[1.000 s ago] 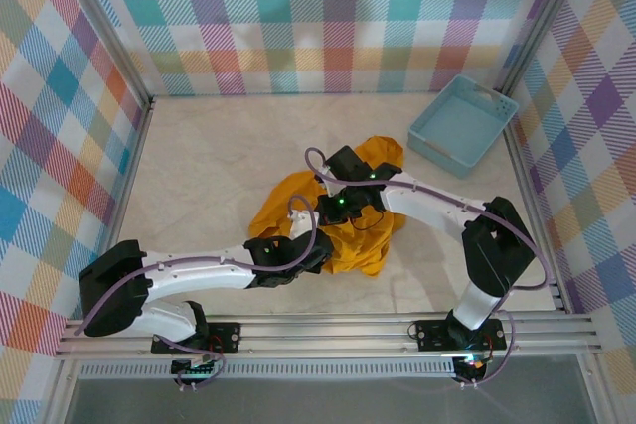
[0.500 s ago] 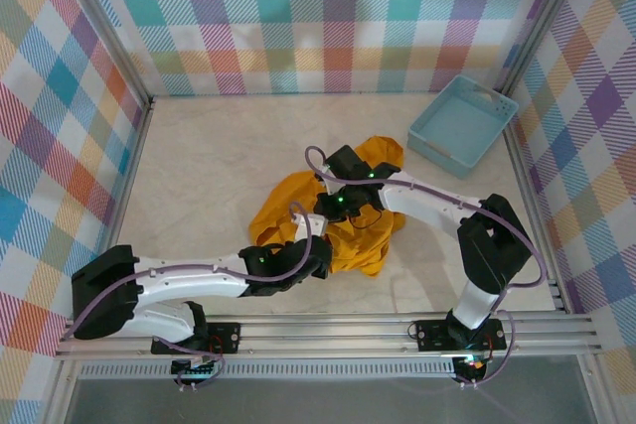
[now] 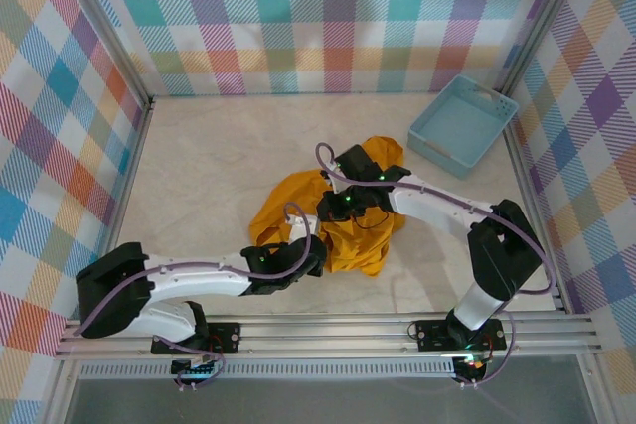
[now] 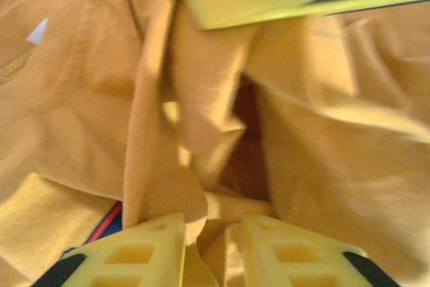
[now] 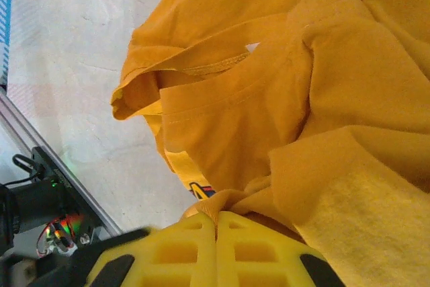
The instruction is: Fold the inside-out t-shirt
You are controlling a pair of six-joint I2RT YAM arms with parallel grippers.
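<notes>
- Top external view: finds the inside-out t-shirt (image 3: 343, 235) crumpled in a heap near the middle of the table (image 3: 209, 156), almost touching the light blue basket (image 3: 460, 124) in the far right corner.
- Left wrist view: catches the left gripper (image 4: 211, 233) part open over a gathered fold of the shirt. Open gap between the two yellow fingers, no cloth gripped yet.
- Right wrist view: puts the right gripper (image 5: 216, 223) fully closed, fingertips pressed together, with a pinch of fabric bunching out right at the tips, so gripping the shirt by the look of it.
- From above: places both grippers on the heap, the left at its near-left edge, the right over its middle.
- Among the folds: picks out a stitched collar seam (image 5: 201, 72) and a scrap of coloured print (image 5: 197, 189). Cannot tell which face of the shirt is outward overall.
- Progress, as a judgement: early. Nothing laid flat, no sleeve or hem squared up, no crease or fold made.
- Left to do: pull the heap open and spread it flat on the table, likely turn it right side out, then bring in the sleeves and fold the body — practically the whole job.
</notes>
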